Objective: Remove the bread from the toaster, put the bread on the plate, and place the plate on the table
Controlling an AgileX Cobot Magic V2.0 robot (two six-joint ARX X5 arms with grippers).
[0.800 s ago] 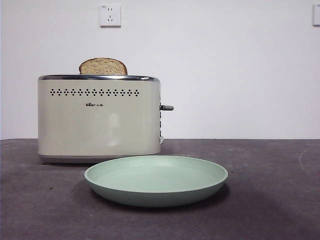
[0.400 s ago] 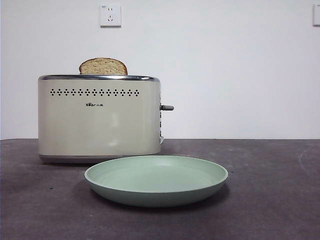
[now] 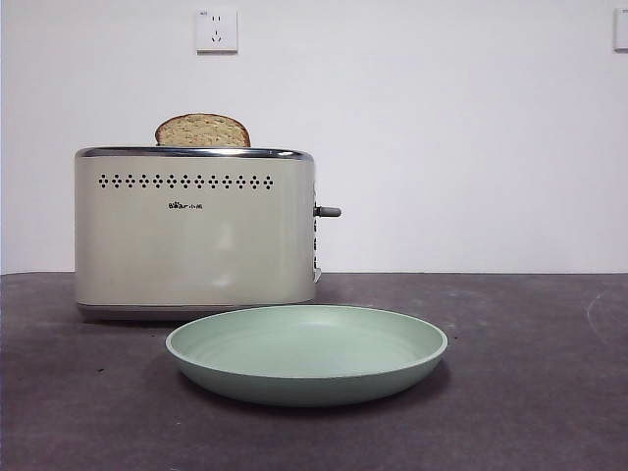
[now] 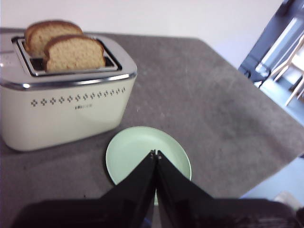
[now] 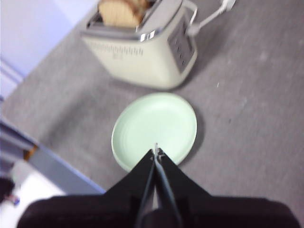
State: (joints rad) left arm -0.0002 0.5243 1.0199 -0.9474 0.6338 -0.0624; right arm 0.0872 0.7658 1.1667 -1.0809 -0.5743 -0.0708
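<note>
While bread [image 3: 202, 130] sits in toaster [image 3: 194, 234], nothing moved; plate [image 3: 306, 355] unshifted.

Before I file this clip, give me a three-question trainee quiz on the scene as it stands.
1. How many slices of bread stand in the toaster?
2. True or false: the plate already holds a slice.
3. The jaws of the left gripper and right gripper are: A) both shut, B) both open, C) one of each.

Key: 1. Two, upright, one per slot. 2. False; the plate is bare, on the table in front of the toaster. 3. A; both hang away from the plate, holding nothing.
</note>
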